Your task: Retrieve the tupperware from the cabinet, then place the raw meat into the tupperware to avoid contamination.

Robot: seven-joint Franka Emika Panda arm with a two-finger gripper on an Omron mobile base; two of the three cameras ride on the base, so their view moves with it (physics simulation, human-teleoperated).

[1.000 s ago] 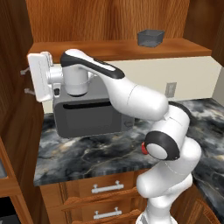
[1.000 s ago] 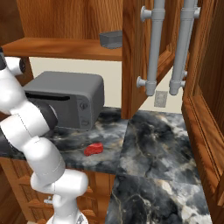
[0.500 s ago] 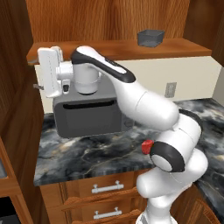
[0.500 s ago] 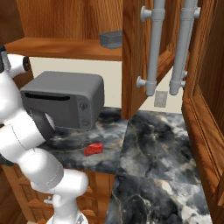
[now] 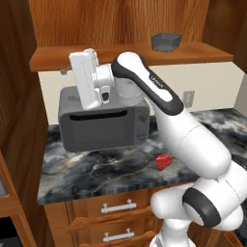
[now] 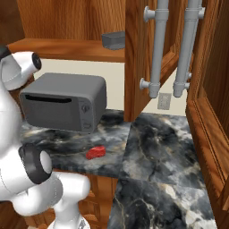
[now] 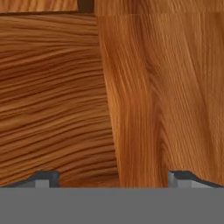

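A dark marbled stone counter (image 5: 96,171) is running under a reddish-brown wooden upper cabinet (image 5: 120,21) with its door (image 6: 138,58) standing open. Taking the big grey microwave (image 5: 103,120) as landmark: the small grey translucent rectangular tupperware (image 5: 166,41) is sitting on the cabinet shelf above and to its right, the small bright red lump of raw meat (image 5: 164,161) is lying on the counter in front of its right end, and the gripper (image 7: 112,178) is hanging empty above its left end, jaws spread wide, facing wood panelling
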